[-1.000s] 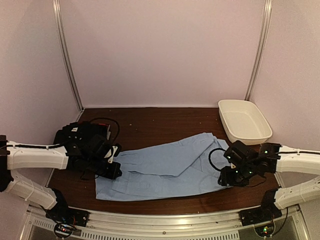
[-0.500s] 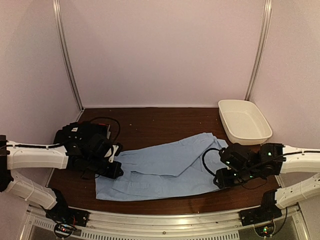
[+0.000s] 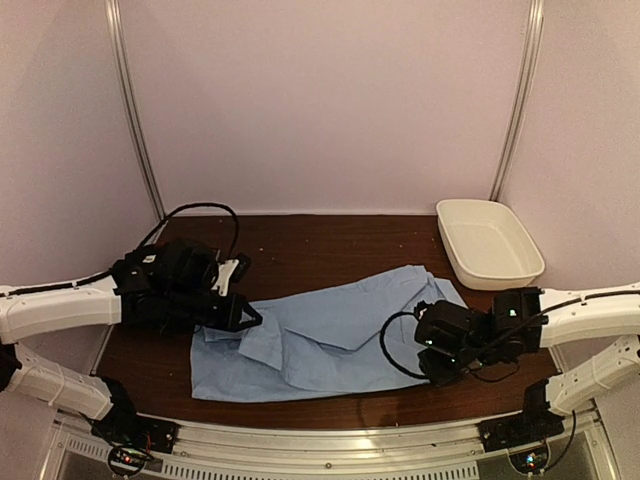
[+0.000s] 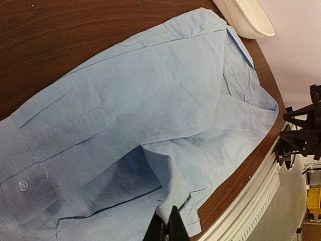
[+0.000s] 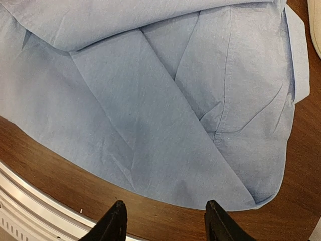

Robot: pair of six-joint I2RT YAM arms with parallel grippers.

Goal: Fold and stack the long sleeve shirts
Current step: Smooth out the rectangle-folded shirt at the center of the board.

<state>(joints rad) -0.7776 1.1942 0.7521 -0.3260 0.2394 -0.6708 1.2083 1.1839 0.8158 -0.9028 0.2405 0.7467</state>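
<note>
The light blue shirt [image 3: 330, 335] lies spread across the brown table, collar end to the right. My left gripper [image 3: 252, 320] is shut on a fold of its left part and holds it raised over the cloth. In the left wrist view the pinched fold rises like a tent at the gripper [image 4: 167, 221]. Over the shirt's near right hem my right gripper [image 3: 428, 362] stands open and empty. In its own view the right gripper [image 5: 165, 213] straddles bare wood just short of the hem [image 5: 165, 193]. I cannot make out a black shirt; the left arm's dark wrist covers the table's left back.
A white oval tub [image 3: 488, 243] stands at the back right corner, close to the shirt's collar end. The table's metal front rail [image 3: 330, 435] runs just below the shirt's near hem. Pale walls close in the back and both sides.
My left gripper has risen and moved right, dragging a fold of the shirt's left part toward the middle. The right gripper has slid left along the near hem, still open.
</note>
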